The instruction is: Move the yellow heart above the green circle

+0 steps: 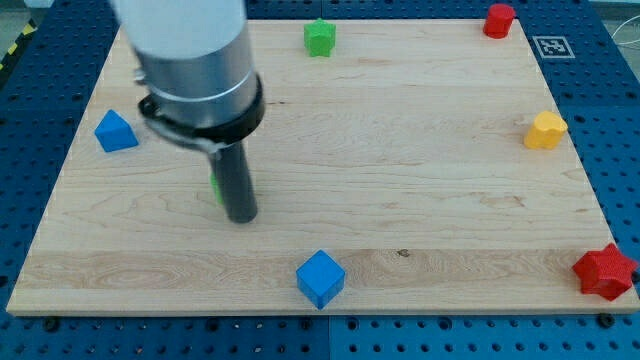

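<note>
The yellow heart (546, 131) lies near the board's right edge, at mid height. A green block (215, 187), only a sliver of it showing, sits behind my rod at the view's left; its shape cannot be made out. My tip (242, 216) rests on the board right beside that green sliver, touching or nearly so. The yellow heart is far to the right of the tip.
A green star (319, 37) sits at the top middle. A red block (499, 20) is at the top right, a red star (605, 271) at the bottom right. A blue cube (320, 278) is at the bottom middle, a blue block (115, 131) at the left.
</note>
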Robot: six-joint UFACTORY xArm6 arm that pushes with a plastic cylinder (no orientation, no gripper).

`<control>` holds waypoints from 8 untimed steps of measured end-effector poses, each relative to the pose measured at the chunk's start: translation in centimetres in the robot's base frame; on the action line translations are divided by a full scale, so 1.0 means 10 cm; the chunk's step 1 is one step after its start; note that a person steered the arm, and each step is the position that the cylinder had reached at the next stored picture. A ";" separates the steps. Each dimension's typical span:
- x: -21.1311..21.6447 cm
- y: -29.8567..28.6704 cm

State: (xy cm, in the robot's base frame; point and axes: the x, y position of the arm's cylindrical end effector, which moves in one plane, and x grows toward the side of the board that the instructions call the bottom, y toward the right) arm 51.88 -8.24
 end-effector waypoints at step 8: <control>-1.47 4.26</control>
State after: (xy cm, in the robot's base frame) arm 37.22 34.39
